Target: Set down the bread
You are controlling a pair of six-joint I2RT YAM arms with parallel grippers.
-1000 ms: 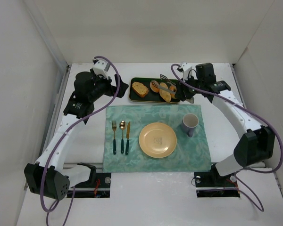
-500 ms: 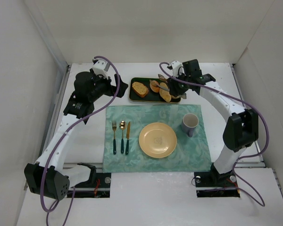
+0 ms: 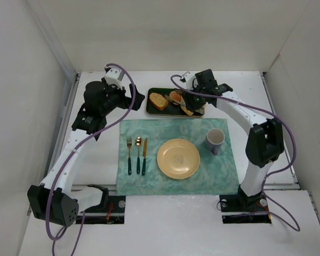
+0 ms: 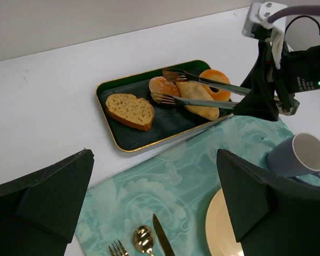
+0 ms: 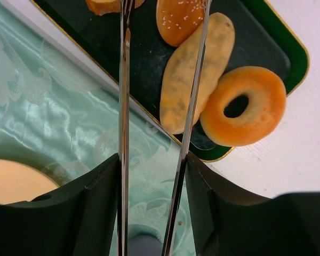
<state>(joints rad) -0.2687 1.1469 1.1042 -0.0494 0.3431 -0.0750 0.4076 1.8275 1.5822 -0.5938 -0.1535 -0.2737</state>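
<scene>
In the left wrist view, tongs [image 4: 202,101] straddle bread [image 4: 162,85].

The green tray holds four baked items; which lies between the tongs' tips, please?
The small glossy orange-brown round bun; toast, pale oval roll and donut lie aside.

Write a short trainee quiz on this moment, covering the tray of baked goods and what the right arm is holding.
1. True or false: the small round glossy orange-brown bun already lies on the round yellow plate.
2. The right gripper holds: A nothing; B long metal tongs; C the bun directly.
3. How many baked items lie in the dark green rectangular tray?
Key: 1 false; 2 B; 3 four.
</scene>
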